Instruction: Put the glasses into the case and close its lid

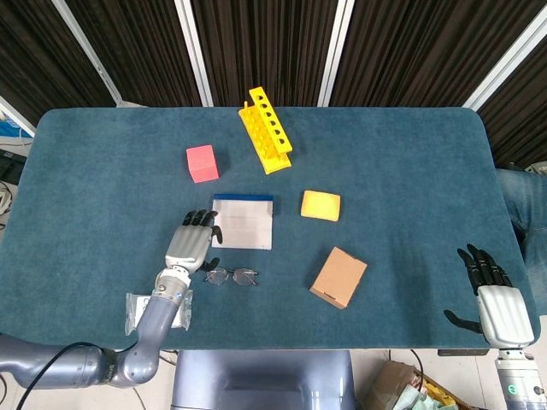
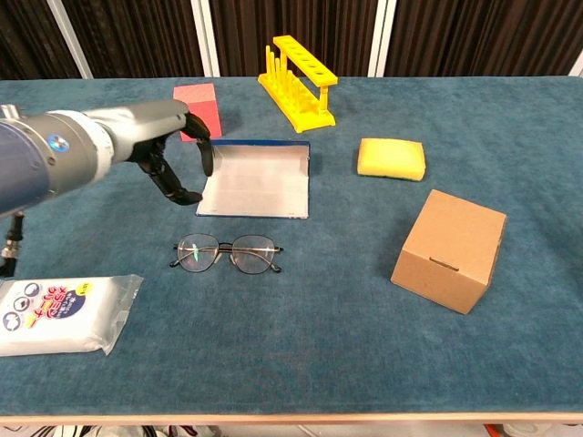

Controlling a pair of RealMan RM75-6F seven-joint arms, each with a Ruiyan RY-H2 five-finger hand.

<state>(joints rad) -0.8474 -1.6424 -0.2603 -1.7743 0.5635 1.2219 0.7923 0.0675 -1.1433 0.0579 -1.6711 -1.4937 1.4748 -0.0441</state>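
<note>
Thin-framed glasses (image 1: 231, 275) (image 2: 227, 254) lie flat on the blue cloth, just in front of the case (image 1: 243, 221) (image 2: 255, 178). The case is open, its pale inside facing up and a blue rim along its far edge. My left hand (image 1: 190, 242) (image 2: 173, 148) hovers at the case's left edge, above and to the left of the glasses, with fingers spread and nothing in them. My right hand (image 1: 493, 295) hovers open above the table's near right corner, far from both; the chest view does not show it.
A brown cardboard box (image 1: 338, 277) (image 2: 450, 249) sits right of the glasses. A yellow sponge (image 1: 320, 205) (image 2: 392, 158), a yellow rack (image 1: 266, 130) (image 2: 299, 82) and a pink cube (image 1: 202, 163) (image 2: 202, 97) lie further back. A wipes packet (image 1: 152, 312) (image 2: 62, 313) lies near the front left edge.
</note>
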